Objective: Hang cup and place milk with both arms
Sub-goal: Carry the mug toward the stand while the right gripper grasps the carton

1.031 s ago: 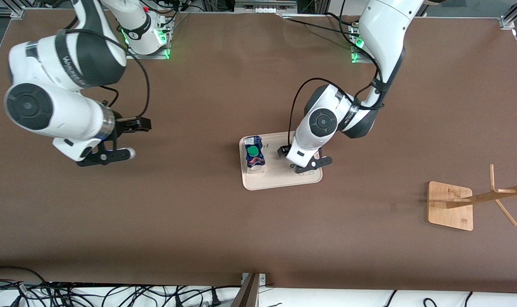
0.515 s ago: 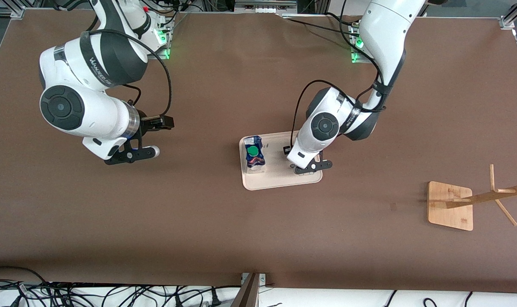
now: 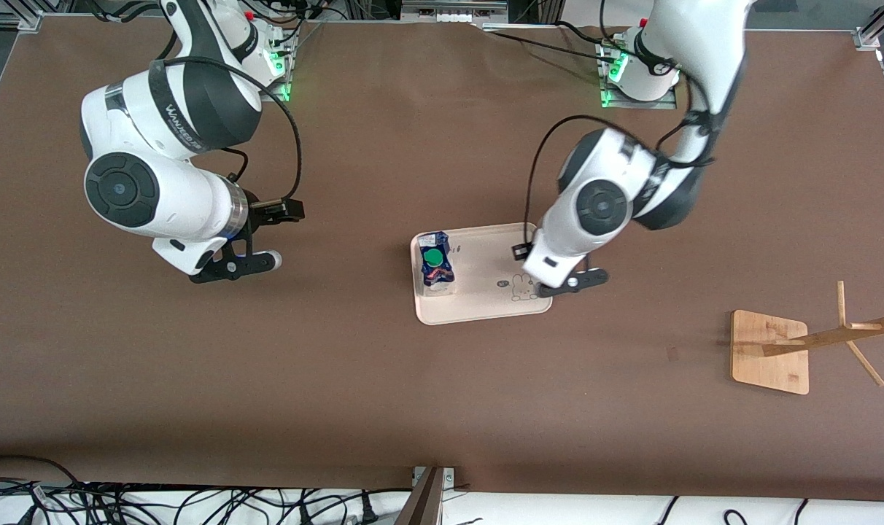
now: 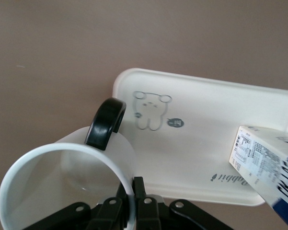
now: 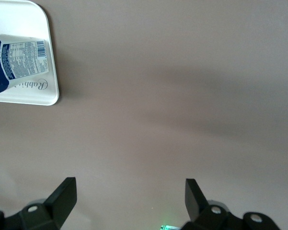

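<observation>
now glossy round cup (image 4: pixel 62 182), boxy milk (image 3: pixel 435 266)

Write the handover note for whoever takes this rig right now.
Left pincer: shut on the cup rim, lifted over the tray edge toward the left arm's end.
Right pincer: open, empty, over bare table toward the right arm's end.
Milk: upright on the tray.
Rack: at the left arm's end, nothing hung on it.
Done: cup grasped. Left: hang cup, pick and place milk.
</observation>
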`<state>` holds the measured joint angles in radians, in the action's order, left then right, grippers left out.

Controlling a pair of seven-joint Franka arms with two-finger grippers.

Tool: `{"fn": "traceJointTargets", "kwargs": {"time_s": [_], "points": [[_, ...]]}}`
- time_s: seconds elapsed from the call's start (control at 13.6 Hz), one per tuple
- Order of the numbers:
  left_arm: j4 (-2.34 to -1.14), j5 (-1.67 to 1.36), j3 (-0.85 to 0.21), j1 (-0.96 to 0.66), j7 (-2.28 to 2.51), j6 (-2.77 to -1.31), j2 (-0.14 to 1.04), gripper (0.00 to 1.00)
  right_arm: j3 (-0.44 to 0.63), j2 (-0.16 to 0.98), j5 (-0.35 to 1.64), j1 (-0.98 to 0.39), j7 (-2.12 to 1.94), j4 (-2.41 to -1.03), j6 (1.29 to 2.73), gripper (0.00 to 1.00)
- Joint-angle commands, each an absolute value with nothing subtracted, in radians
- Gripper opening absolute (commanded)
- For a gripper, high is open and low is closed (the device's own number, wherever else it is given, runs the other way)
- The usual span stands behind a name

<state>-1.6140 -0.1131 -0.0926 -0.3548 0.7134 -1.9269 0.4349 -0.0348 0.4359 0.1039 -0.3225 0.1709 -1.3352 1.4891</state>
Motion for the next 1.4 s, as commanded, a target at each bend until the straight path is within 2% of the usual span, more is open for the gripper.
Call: {"fn": "traceJointTargets", "kwargs": {"time_s": [0.0, 0.22, 0.44, 0.88, 1.33], "points": [[-1.635, -0.121, -0.098, -0.188, 0.687, -1.8, 0.269, 0.0, -0.031, 0.442, 0.113, -0.353, 0.181, -1.341, 1.512, 1.0], [-1.559, -0.156, -0.089, -0.02, 0.636, -1.724, 0.252, 0.0, -0.032, 0.485, 0.129, -0.412, 0.3, -1.336, 1.581, 1.0], [-1.52, -0.163, -0.087, 0.078, 0.421, -1.687, 0.256, 0.0, -0.034, 0.549, 0.176, -0.501, 0.492, -1.322, 1.705, 1.0], [-1.421, -0.152, -0.086, 0.169, 0.267, -1.692, 0.311, 0.0, -0.063, 0.687, 0.183, -0.61, 0.727, -1.169, 1.813, 1.0], [-1.299, -0.149, -0.086, 0.232, 0.18, -1.695, 0.414, 0.0, 0.011, 0.726, 0.181, -0.709, 0.739, -1.164, 1.885, 1.0]]}}
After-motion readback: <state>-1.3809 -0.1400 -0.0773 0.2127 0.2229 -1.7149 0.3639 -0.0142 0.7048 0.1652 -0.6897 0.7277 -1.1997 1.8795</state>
